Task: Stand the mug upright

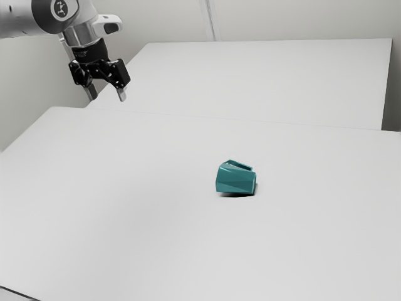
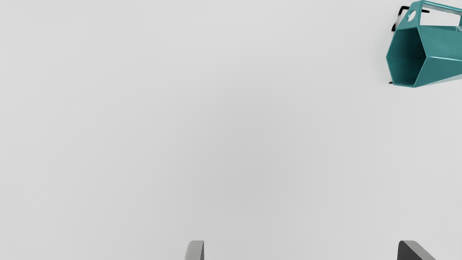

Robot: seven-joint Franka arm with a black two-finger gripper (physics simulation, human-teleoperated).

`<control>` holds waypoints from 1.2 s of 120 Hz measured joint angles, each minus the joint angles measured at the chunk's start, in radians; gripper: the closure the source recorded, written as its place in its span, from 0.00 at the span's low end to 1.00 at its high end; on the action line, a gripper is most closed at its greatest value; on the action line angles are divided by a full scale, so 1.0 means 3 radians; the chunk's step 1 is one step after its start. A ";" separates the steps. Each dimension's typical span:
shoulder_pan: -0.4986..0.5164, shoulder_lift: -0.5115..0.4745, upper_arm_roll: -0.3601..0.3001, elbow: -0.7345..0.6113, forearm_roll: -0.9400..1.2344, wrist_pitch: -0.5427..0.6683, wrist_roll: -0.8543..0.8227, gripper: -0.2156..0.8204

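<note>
Mug: lies on its side on the table, i.e. not upright. Long axis approx. horiz., running roughly L–R in the ext. view. Mouth faces the ext. view's left, toward my side; base end points the opposite way. Handle is on the side of the body away from my fingers.

Rel. pos.: mug is well apart from my gripper, toward the ext. view's right and below fingertip height. In the wrist view it sits outside the gap, off past one finger and farther out from both.

Finger state: spread wide, nothing between them. Sole arm; no choice of hand req'd.

Alignment (judged): closing line runs approx. parallel to mug axis, so fingers would meet mouth & base ends, not the sides. For a grip across the body, rotate wrist approx. a quarter turn, traverse toward the mug, then descend. Caution: handle may foul a finger; flat-sided body may roll or slide if contacted off-ctr. Tipping req'd: base down, mouth up.
</note>
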 joint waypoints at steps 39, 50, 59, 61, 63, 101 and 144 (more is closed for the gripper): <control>0.0059 -0.0001 -0.0043 -0.0205 -0.0104 0.0269 0.0006 0.23; 0.0061 -0.0003 -0.0043 -0.0372 -0.0251 0.0506 0.0041 0.23; 0.0060 -0.0003 -0.0042 -0.0489 -0.0411 0.0707 0.0101 0.23; 0.0060 -0.0004 -0.0042 -0.0515 -0.0451 0.0750 0.0116 0.23; 0.0060 -0.0004 -0.0041 -0.0539 -0.0492 0.0791 0.0132 0.23; 0.0029 -0.0014 -0.0042 -0.1128 -0.1329 0.1565 0.0499 0.23; -0.0048 0.0036 -0.0032 -0.1762 -0.2477 0.2150 0.1301 0.23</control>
